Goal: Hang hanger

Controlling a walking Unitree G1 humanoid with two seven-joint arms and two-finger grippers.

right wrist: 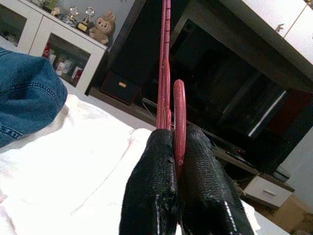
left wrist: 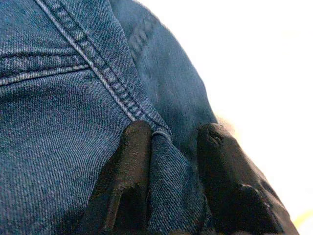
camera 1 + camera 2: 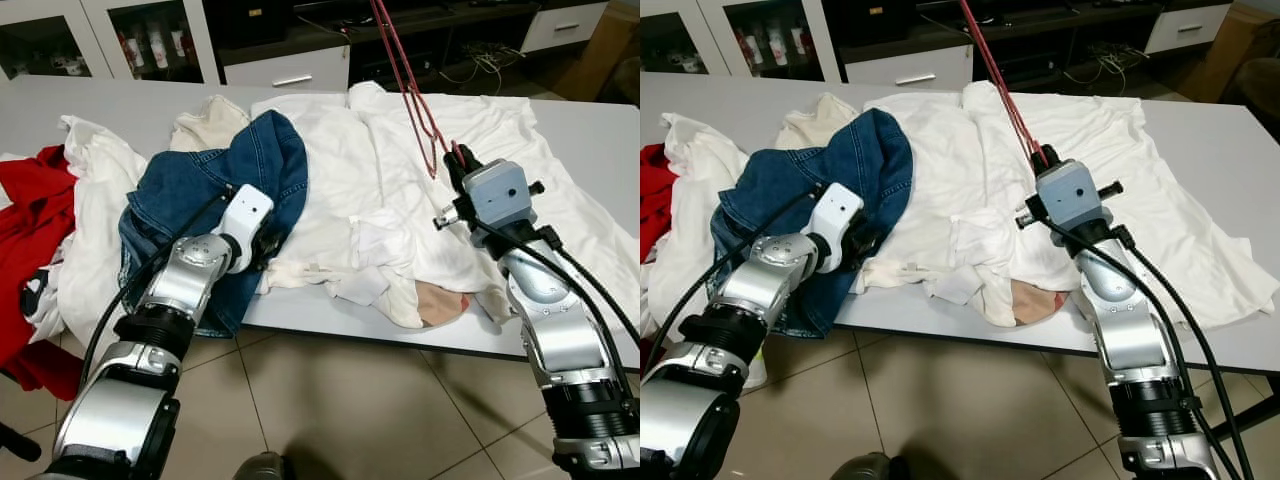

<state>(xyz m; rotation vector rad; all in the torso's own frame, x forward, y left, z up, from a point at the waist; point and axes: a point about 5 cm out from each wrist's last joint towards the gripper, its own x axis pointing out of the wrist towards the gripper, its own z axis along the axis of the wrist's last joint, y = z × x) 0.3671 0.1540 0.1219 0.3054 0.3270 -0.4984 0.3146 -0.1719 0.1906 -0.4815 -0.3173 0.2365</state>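
A grey counter (image 3: 600,130) heaped with laundry stands on a tiled floor (image 3: 350,400), with white cabinets (image 3: 130,35) and a dark TV unit (image 1: 234,98) behind it.

The right claw (image 1: 175,161) is clenched on the red hanger (image 3: 408,90), its two black fingers (image 1: 151,186) pressed together around the thin red wire. From the claw the hanger rises up and away toward the far edge of the counter, leaning out over the laundry. Directly beneath and around this claw lies a spread of white clothes (image 3: 350,180). Toward the robot from it, a crumpled white piece with a pinkish patch (image 3: 440,300) hangs at the counter's near edge.

The left claw (image 2: 171,166) is clenched on the denim garment (image 3: 220,190), a fold of blue cloth with a stitched seam pinched between its fingers. The denim bunches up just beyond this claw and drapes over the near edge beside it. On the outer side of the claw lies more white cloth (image 3: 95,190), and further out a red garment (image 3: 30,200) hangs off the counter. Beyond the denim sits a cream garment (image 3: 205,120).
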